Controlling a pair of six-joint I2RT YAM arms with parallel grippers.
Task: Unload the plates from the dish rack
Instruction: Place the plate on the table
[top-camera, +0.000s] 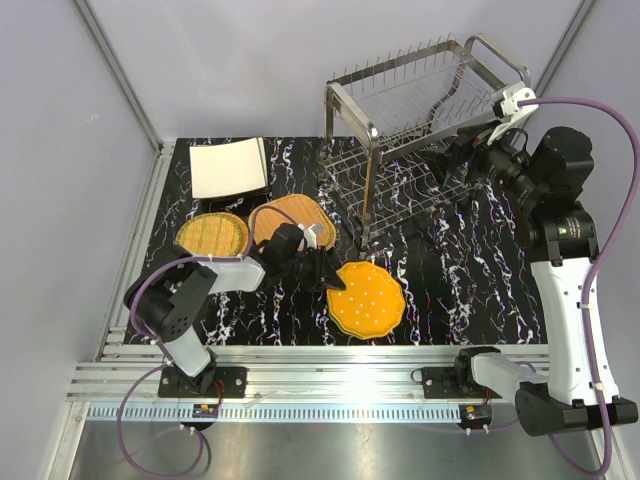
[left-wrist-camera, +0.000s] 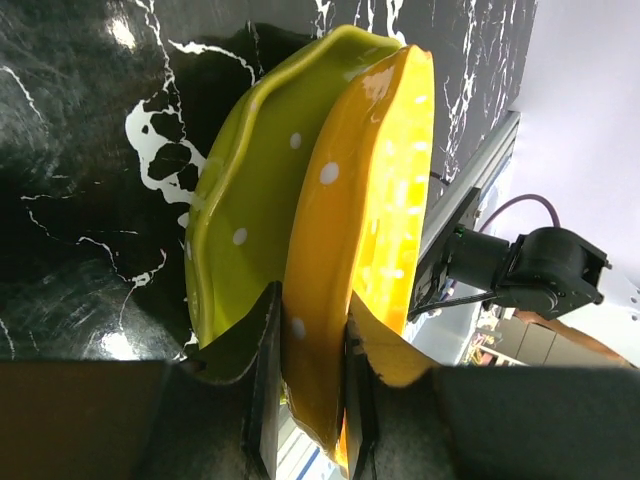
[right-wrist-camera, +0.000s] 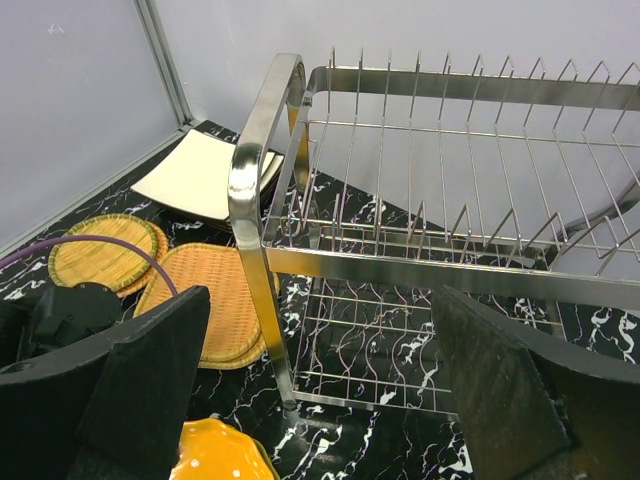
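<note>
Orange and dotted, a scalloped orange dotted plate (top-camera: 368, 301) lies nearest the arms' bases on the black marbled table (top-camera: 470, 290). It sits on top of a green plate (left-wrist-camera: 250, 200) of the same shape. The left gripper (top-camera: 333, 283) is pinching the orange dotted plate's rim on its left side, one finger above the rim and one below, between the two plates.

Further back on the left lie a round woven plate (top-camera: 213, 234) and, just beside it to the right, a rounded-square woven plate (top-camera: 295, 218). The left gripper's body partly hides the second one. Behind these, near the far left corner, a cream square plate (top-camera: 228, 167) lies flat with another edge showing under it.

Farthest back, on the right, stands the silver wire dish rack (top-camera: 425, 120), its near left leg close to the orange plate and the rounded-square woven plate. The right gripper (right-wrist-camera: 320, 297) hangs by the rack's right end with its fingers spread wide and nothing between them, pointing at the rack's frame without touching it.
</note>
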